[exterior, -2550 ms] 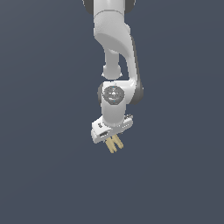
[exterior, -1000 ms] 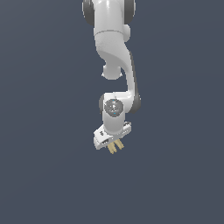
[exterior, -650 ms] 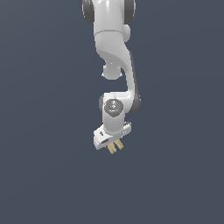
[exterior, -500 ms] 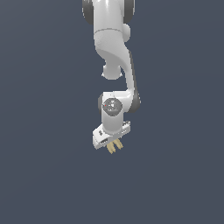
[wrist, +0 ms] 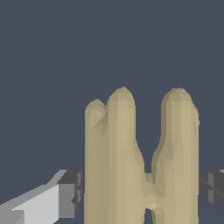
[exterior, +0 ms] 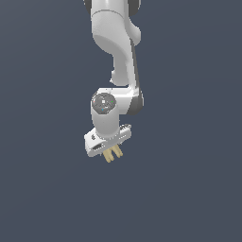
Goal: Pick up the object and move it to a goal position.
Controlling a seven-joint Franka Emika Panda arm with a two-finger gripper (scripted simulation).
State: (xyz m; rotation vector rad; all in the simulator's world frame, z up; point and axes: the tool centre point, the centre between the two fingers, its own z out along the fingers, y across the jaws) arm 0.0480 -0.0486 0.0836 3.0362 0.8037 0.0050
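The object (wrist: 140, 162), a small tan piece of several parallel rounded bars, sits between the two fingers (wrist: 70, 192) of the gripper (exterior: 112, 150). In the wrist view one grey finger pad lies against each of its outer flanks, with no gap showing on either side, and the bars run forward well past the pads. The fingers are therefore closed onto the object, only as far apart as the piece is wide.

In the exterior view the object (exterior: 113, 153) hangs under the white hand of the arm (exterior: 116, 56), its tan tips poking out below the hand's lower edge and slanting slightly toward the exterior view's right. Hand and object are surrounded by plain dark blue-grey, and nothing else touches the object. The fingers themselves are too small to make out in this view.

Against the earliest picture, the arm's upper links sit at much the same height in the frame, the wrist has shifted a little, and less of the object shows below the hand than did then. Over the last second the hand and the object have moved noticeably to the left and slightly up in the exterior view, and the grip on the object is unchanged.
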